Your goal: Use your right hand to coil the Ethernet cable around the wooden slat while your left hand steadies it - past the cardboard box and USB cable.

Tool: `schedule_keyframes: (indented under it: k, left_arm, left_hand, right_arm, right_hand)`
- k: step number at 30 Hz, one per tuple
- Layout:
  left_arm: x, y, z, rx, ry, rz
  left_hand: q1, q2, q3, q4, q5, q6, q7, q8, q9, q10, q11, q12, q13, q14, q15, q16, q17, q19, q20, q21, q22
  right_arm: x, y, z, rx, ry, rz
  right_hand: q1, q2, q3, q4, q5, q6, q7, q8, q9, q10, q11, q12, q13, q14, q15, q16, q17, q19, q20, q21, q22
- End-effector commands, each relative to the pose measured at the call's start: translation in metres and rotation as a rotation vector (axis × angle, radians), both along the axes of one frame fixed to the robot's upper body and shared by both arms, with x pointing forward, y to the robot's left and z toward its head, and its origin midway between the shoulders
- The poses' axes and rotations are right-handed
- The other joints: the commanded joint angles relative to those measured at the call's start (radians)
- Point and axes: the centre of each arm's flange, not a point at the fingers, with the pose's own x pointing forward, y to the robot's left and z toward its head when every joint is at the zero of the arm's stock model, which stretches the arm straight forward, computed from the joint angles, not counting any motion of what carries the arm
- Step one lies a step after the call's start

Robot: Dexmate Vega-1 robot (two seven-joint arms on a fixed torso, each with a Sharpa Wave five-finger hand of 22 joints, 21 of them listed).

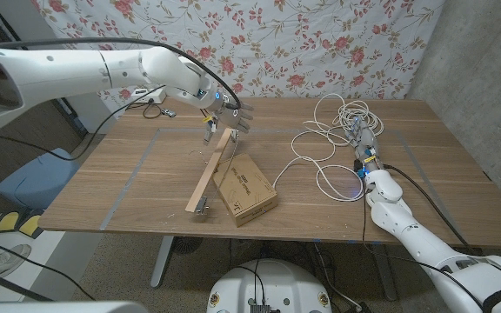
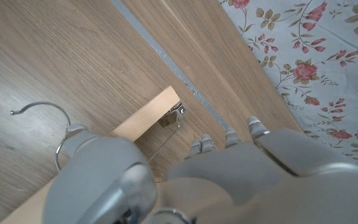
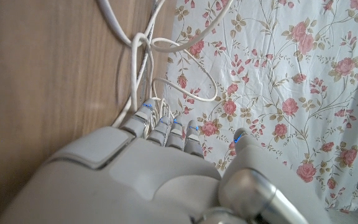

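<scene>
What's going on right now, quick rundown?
Left hand is open at the wooden slat's far end. Right hand at the white cable, grip unclear. Cardboard box beside slat.

From the head view we are looking down from above and behind both arms across the whole worktop [image 1: 146, 183] toward the flowered curtain [image 1: 320, 43] hanging behind it. From the left wrist view we are peering close along the palm of the left hand [image 2: 229, 180] at the end of the wooden slat [image 2: 148, 118], a part the head view is also taking in from farther off. From the right wrist view we are looking close along the right hand [image 3: 135, 180] at the white cable [image 3: 142, 68] loops and the curtain, both of which the head view is sharing.
</scene>
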Motion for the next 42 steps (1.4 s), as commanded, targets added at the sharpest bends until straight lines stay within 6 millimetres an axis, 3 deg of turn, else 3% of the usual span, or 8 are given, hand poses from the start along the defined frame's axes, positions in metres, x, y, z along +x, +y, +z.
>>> schedule_keyframes:
  k: [1, 27, 29, 31, 32, 35, 38, 42]
  left_arm:
    - [0.009, 0.022, 0.002, 0.104, 0.089, -0.072]
    - [0.054, 0.041, -0.056, -0.007, 0.191, -0.26]
    - [0.057, 0.041, -0.06, -0.024, 0.199, -0.275]
    - [0.058, 0.042, -0.064, -0.048, 0.206, -0.331]
    - [0.059, 0.042, -0.065, -0.062, 0.217, -0.357]
    - [0.059, 0.042, -0.068, -0.1, 0.223, -0.418]
    - [0.06, 0.043, -0.07, -0.129, 0.231, -0.454]
    - [0.061, 0.045, -0.075, -0.174, 0.25, -0.49]
  left_hand:
    - [0.025, 0.001, -0.002, -0.011, 0.017, -0.545, 0.004, -0.009, 0.003, -0.4, -0.006, -0.002, 0.006, -0.353, 0.009, 0.0, 0.006, -0.191, 0.008, -0.005, 0.005]
    - [0.19, 0.095, 0.032, -0.055, 0.072, -0.464, -0.018, 0.033, 0.007, -0.346, -0.004, 0.046, 0.014, -0.255, -0.008, 0.035, 0.005, -0.102, 0.005, 0.039, 0.008]
    - [0.246, 0.124, 0.041, -0.062, 0.068, -0.419, -0.029, 0.049, 0.008, -0.298, 0.0, 0.066, 0.015, -0.198, -0.03, 0.045, 0.004, -0.041, -0.003, 0.063, 0.007]
    - [0.366, 0.155, 0.049, -0.071, 0.032, -0.305, -0.054, 0.081, 0.006, -0.144, -0.021, 0.127, 0.016, -0.011, -0.115, 0.076, 0.002, 0.122, -0.049, 0.124, 0.0]
    - [0.435, 0.159, 0.053, -0.07, -0.001, -0.219, -0.078, 0.095, 0.005, -0.074, -0.053, 0.161, 0.012, 0.085, -0.171, 0.075, -0.001, 0.224, -0.103, 0.159, -0.008]
    - [0.607, 0.17, 0.096, -0.072, -0.048, -0.039, -0.131, 0.141, 0.002, 0.147, -0.131, 0.251, 0.001, 0.309, -0.311, 0.068, -0.004, 0.373, -0.199, 0.206, -0.02]
    - [0.709, 0.171, 0.138, -0.071, -0.076, 0.132, -0.178, 0.204, 0.001, 0.33, -0.175, 0.316, -0.004, 0.473, -0.374, 0.061, -0.002, 0.443, -0.235, 0.228, -0.023]
    - [0.852, 0.232, 0.235, -0.069, -0.14, 0.351, -0.213, 0.292, 0.003, 0.533, -0.184, 0.39, 0.013, 0.726, -0.392, 0.08, 0.018, 0.55, -0.285, 0.283, -0.02]
  right_arm:
    - [-0.006, -0.001, -0.008, 0.043, -0.011, -0.026]
    - [-0.015, 0.003, -0.002, 0.03, -0.05, -0.028]
    - [-0.016, 0.002, -0.001, 0.027, -0.049, -0.031]
    - [-0.016, 0.002, 0.0, 0.025, -0.05, -0.032]
    - [-0.016, 0.002, 0.0, 0.021, -0.05, -0.034]
    - [-0.015, 0.002, 0.003, 0.012, -0.055, -0.031]
    - [-0.013, 0.002, 0.005, 0.01, -0.059, -0.031]
    - [-0.011, 0.001, 0.005, 0.011, -0.058, -0.029]
  right_hand:
    - [0.001, 0.008, 0.007, 0.001, 0.0, 0.009, 0.002, 0.01, 0.004, 0.014, 0.001, 0.005, 0.001, 0.011, -0.003, -0.001, 0.003, 0.007, -0.005, 0.006, 0.004]
    - [0.002, 0.004, 0.007, -0.002, -0.003, 0.015, 0.006, 0.01, 0.004, 0.029, 0.002, 0.008, 0.002, 0.026, 0.003, 0.0, 0.003, 0.016, 0.001, 0.007, 0.004]
    - [0.002, 0.003, 0.007, -0.002, -0.003, 0.015, 0.005, 0.01, 0.004, 0.029, 0.004, 0.007, 0.002, 0.027, 0.003, 0.0, 0.003, 0.016, 0.002, 0.007, 0.004]
    - [0.003, 0.003, 0.007, -0.003, -0.003, 0.015, 0.006, 0.01, 0.004, 0.03, 0.004, 0.007, 0.002, 0.027, 0.003, 0.0, 0.003, 0.017, 0.002, 0.007, 0.004]
    - [0.003, 0.003, 0.007, -0.003, -0.003, 0.016, 0.006, 0.01, 0.004, 0.03, 0.004, 0.007, 0.002, 0.028, 0.003, 0.0, 0.003, 0.017, 0.003, 0.007, 0.004]
    - [0.003, 0.002, 0.007, -0.003, -0.003, 0.016, 0.005, 0.01, 0.004, 0.031, 0.004, 0.007, 0.002, 0.029, 0.003, 0.0, 0.003, 0.017, 0.003, 0.007, 0.004]
    - [0.003, 0.001, 0.007, -0.004, -0.004, 0.015, 0.004, 0.009, 0.004, 0.032, 0.004, 0.007, 0.002, 0.032, 0.003, 0.001, 0.003, 0.017, 0.004, 0.007, 0.004]
    - [0.003, 0.001, 0.007, -0.004, -0.004, 0.015, 0.003, 0.009, 0.004, 0.033, 0.004, 0.007, 0.002, 0.035, 0.001, 0.001, 0.003, 0.018, 0.005, 0.007, 0.004]
